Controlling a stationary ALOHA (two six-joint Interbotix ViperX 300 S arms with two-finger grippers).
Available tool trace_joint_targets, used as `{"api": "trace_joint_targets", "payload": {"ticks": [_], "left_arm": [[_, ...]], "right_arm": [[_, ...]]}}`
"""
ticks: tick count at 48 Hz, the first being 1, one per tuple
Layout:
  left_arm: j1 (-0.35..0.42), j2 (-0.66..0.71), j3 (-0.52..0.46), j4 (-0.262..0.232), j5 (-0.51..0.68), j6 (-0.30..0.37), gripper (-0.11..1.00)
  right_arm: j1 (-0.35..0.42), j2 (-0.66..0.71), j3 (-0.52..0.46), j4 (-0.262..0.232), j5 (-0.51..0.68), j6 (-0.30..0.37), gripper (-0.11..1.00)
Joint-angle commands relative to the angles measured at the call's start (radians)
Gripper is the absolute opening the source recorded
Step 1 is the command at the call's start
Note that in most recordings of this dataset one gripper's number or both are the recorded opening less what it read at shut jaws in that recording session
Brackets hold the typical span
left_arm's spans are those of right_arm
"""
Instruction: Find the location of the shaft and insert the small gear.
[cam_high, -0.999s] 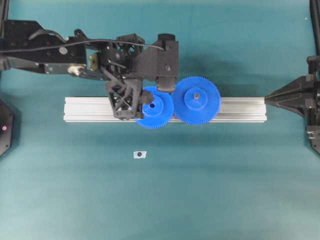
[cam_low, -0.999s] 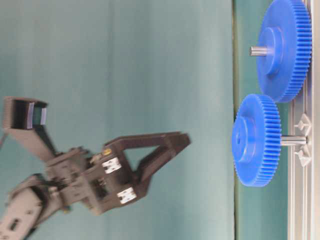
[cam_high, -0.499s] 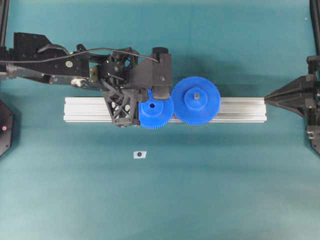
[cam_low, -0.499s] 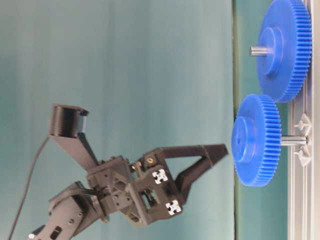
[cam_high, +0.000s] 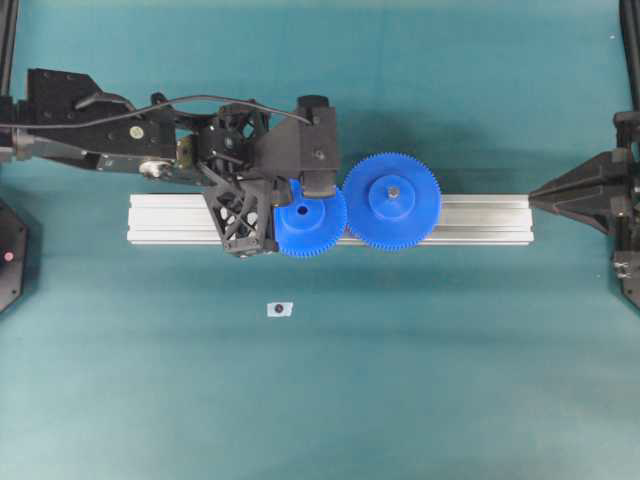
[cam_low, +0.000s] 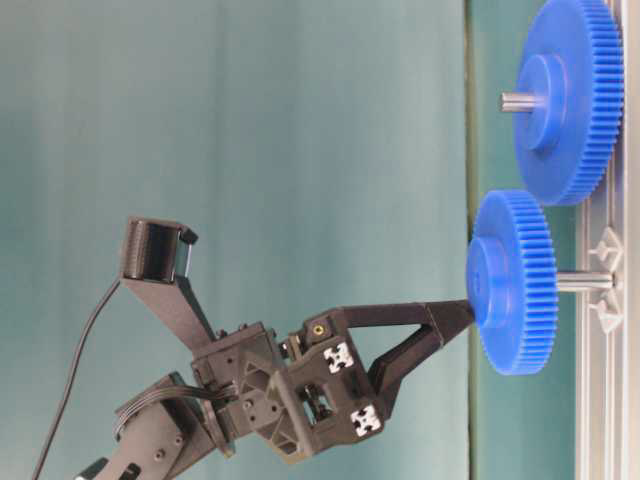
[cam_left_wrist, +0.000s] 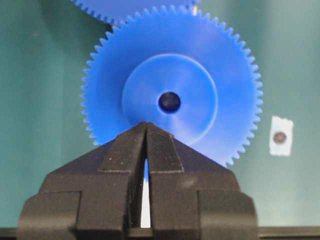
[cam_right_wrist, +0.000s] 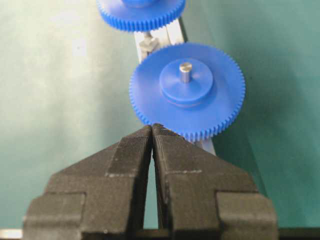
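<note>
From overhead you see the small gear (cam_high: 312, 219) sitting over the rail (cam_high: 480, 219), beside the larger gear (cam_high: 393, 200), with the left end effector (cam_high: 290, 195) on its hub and the right end effector (cam_high: 535, 197) parked well apart. The table-level view adds that the gear rides only partly down the shaft (cam_low: 583, 282), so I judge some pressing remains. The wrist views show you both end effectors closed and empty, the left fingertips (cam_left_wrist: 146, 131) at the hub.
</note>
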Motion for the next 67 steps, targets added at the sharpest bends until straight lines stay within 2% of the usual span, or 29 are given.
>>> {"api": "trace_joint_targets", "payload": {"ticks": [1,14,37,67], "left_arm": [[-0.011,-0.012,-0.005,0.003,-0.005,-0.003,-0.01],[-0.018,-0.009,-0.012,0.003,-0.04,-0.044,-0.01],[-0.032,0.008,-0.029,0.005,-0.129,-0.061,-0.01],[-0.029,-0.023,-0.061,0.005,-0.115,-0.069,-0.01]], "right_arm": [[-0.002,0.005,-0.011,0.002,-0.011,0.008,0.12],[-0.002,0.005,-0.009,0.002,-0.011,0.008,0.12],[-0.002,0.005,-0.008,0.002,-0.014,0.008,0.12],[-0.003,0.005,-0.006,0.002,-0.014,0.009,0.12]]}}
